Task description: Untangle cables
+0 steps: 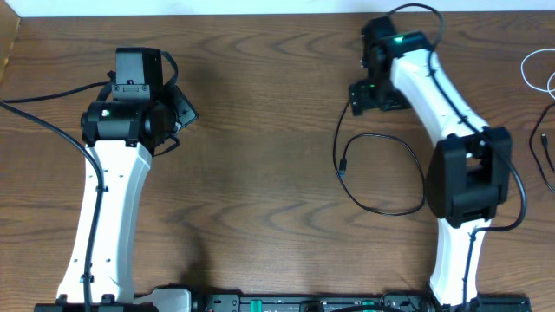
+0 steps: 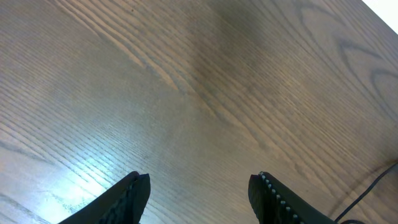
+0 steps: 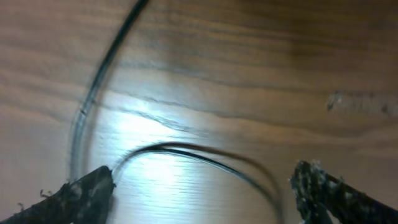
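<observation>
On wooden table (image 1: 260, 173), beside right arm (image 1: 451, 165): black cable (image 3: 180, 148) in loose ring, plug curled inward. White cable (image 1: 525, 71) at far right edge, seemingly separate. Right claw (image 3: 202, 186) spread wide just over black loop; left claw (image 2: 199, 186) parted, holding nothing.

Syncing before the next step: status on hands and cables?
Left hand open, empty. Right hand open, black cable lying ungripped between its fingers. White cable far right, apart from the black one. Nothing in the way.
</observation>
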{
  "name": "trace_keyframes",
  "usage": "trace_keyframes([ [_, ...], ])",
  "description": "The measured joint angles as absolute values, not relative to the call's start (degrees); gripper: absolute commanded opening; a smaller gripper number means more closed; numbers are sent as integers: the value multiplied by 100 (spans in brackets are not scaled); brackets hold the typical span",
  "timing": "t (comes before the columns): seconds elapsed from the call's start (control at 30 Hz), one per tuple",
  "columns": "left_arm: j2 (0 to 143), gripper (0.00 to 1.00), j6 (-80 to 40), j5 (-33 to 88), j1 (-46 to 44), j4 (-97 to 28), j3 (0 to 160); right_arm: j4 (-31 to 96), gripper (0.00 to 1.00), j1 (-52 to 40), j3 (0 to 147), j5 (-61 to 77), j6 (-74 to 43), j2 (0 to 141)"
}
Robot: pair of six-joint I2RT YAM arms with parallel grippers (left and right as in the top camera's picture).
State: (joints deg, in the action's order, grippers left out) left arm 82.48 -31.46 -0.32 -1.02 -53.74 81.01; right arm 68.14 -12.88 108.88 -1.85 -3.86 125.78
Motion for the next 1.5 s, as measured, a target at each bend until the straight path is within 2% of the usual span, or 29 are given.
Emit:
trace_keyframes([
  [0.23, 8248, 57, -3170, 93, -99, -5323, 8101, 7072, 90, -882, 10407, 233, 1938, 12578],
  [0.43, 8246, 57, -3170, 161, -99, -5293, 8101, 6980, 79, -650, 9835, 377, 2764, 12578],
  [0.57, 8248, 57, -3170, 161, -99, -5286, 8101, 6707, 76, -467, 9474, 502, 2967, 12578],
  [0.6, 8248, 57, -3170, 163, -102, -5282, 8101, 6639, 72, -438, 9430, 548, 3000, 12578],
  [0.7, 8248, 57, -3170, 163, -102, -5249, 8101, 6414, 43, -384, 9358, 663, 3083, 12571],
  [0.9, 8248, 57, -3170, 163, -102, -5251, 8101, 6270, 18, -388, 9334, 788, 3133, 12571],
  [0.97, 8248, 57, -3170, 163, -99, -5251, 8101, 6263, 2, -388, 9325, 760, 3151, 12571],
  [1.2, 8248, 57, -3170, 165, -102, -5251, 8101, 6383, 1, -355, 9386, 340, 2578, 12571],
  [1.5, 8248, 57, -3170, 296, -102, -5251, 8101, 6766, 1, -215, 10274, 519, 2086, 12175],
])
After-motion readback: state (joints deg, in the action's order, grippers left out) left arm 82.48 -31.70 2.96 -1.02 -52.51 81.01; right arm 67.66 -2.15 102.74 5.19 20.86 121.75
